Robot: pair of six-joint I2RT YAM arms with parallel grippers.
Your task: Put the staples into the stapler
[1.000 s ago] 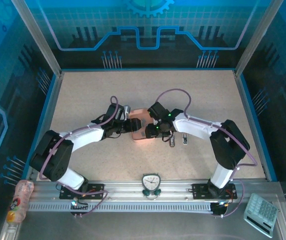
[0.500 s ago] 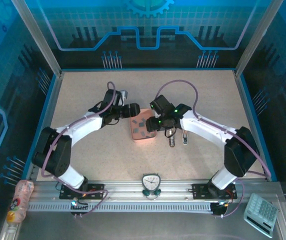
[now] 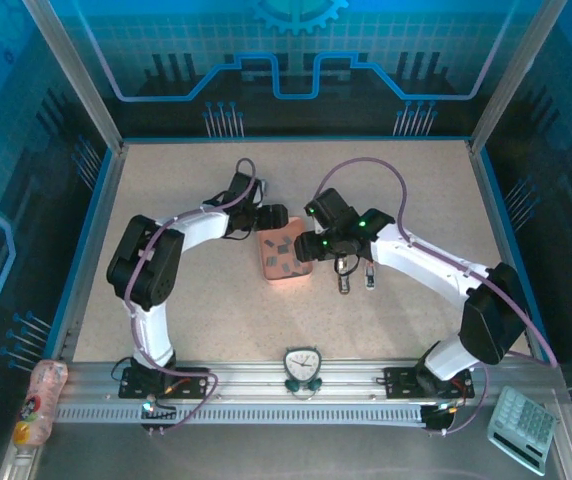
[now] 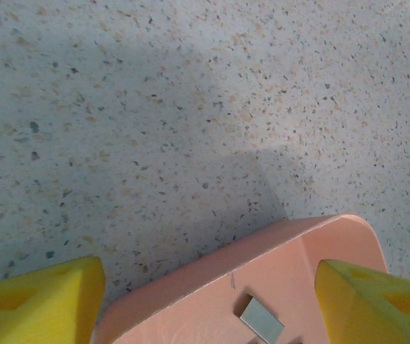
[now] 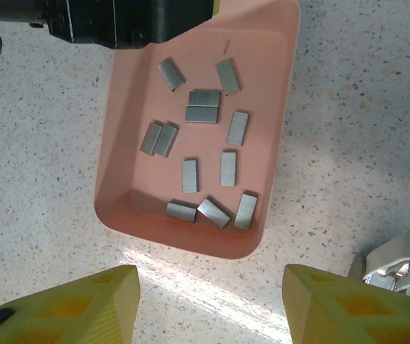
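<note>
From above, both arms are reaching inward to a pink tray [image 3: 288,278] that is sitting in the middle of the tabletop [image 3: 226,320]. The left arm is rising from its base, bending sharply at the elbow and running its forearm rightward, so the left pincer [image 3: 272,218] is hanging at the tray's far left corner. The right arm is sweeping in from the right in a long arc, with the right pincer [image 3: 304,246] poised over the tray's right edge. The staples [image 3: 284,254] are showing as dark flecks inside the tray. Two small staplers [image 3: 346,283] are lying just right of it, their long axes pointing away from the bases. From up here, the opening of either pincer is too small to make out.

The left wrist camera is supplying that for its side. Its yellow fingertips [image 4: 40,297] are standing wide apart with nothing gripped, one on each side of a rounded tray corner, where a single grey strip is lying slanted.

The right wrist camera is looking down into the tray and resolving a dozen loose strips. Most are lying lengthwise along the tray, a few crosswise, some slanted, and two pairs are touching side by side. This pincer's own yellow fingertips [image 5: 69,301] are standing well apart and holding nothing, over bare tabletop near the tray's end.
</note>
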